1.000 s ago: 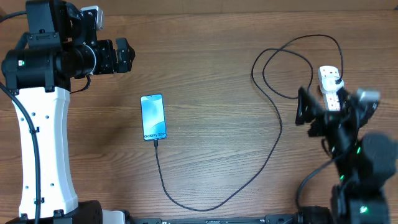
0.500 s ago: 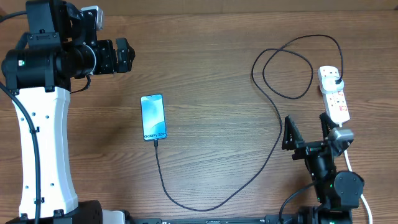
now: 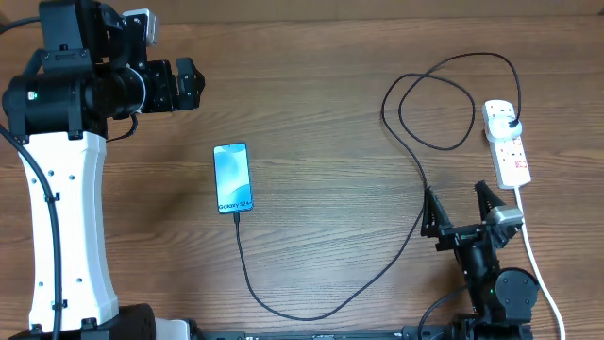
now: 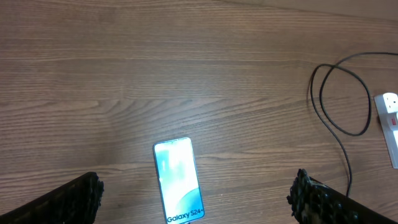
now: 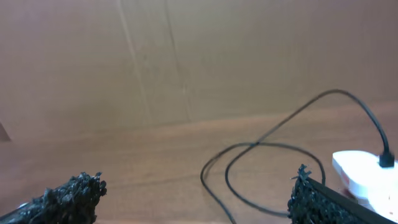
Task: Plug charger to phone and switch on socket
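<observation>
Over the last second, we see the right claw (image 3: 460,210) pull back from the socket (image 3: 508,151) toward the near edge of the bench (image 3: 321,113). It is now well apart from the strip, with its jaws spread wide and holding nothing. The left claw (image 3: 179,85) has not moved. It hangs above the far left of the bench, also wide open and empty.

The phone (image 3: 233,178) lies flat with its screen lit. The charger (image 3: 243,250) meets its lower edge, and the black plug sits in the socket.

We judge that the switch was probably just pressed and the task is near its end. However, we cannot read the switch position here.
</observation>
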`<state>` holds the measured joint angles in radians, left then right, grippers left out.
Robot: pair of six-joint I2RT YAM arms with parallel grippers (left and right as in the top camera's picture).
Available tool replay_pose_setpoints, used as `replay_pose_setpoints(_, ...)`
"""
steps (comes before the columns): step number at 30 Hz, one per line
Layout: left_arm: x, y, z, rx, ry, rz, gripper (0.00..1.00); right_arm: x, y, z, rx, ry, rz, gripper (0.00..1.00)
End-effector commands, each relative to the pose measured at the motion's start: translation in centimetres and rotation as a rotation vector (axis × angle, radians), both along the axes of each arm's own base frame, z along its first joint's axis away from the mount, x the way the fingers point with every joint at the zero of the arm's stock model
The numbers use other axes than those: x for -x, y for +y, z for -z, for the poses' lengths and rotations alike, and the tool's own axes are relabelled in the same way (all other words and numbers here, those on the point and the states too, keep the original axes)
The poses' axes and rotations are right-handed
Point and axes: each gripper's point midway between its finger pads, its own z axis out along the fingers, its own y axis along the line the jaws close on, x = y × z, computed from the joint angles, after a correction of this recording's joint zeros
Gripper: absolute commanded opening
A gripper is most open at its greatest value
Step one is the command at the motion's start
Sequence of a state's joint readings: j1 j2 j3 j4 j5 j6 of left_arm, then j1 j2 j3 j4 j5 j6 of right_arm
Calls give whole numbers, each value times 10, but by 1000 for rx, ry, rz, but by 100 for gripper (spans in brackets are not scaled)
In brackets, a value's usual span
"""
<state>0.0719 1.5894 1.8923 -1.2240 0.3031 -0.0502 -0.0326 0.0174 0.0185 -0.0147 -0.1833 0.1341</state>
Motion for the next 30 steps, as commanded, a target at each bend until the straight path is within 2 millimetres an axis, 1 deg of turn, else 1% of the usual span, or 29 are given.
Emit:
replay_pose_setpoints(1,0,-1,-3,4,-10,4,100,0,-1,4,1,3,8,100)
replay_pose_setpoints(4,0,-1,-3,4,-10,5,100,-1,-4,16,-1,54,25,100)
replay_pose_setpoints(30,-1,-1,-3,4,-9,4,100,-1,-3,15,0,50,21,100)
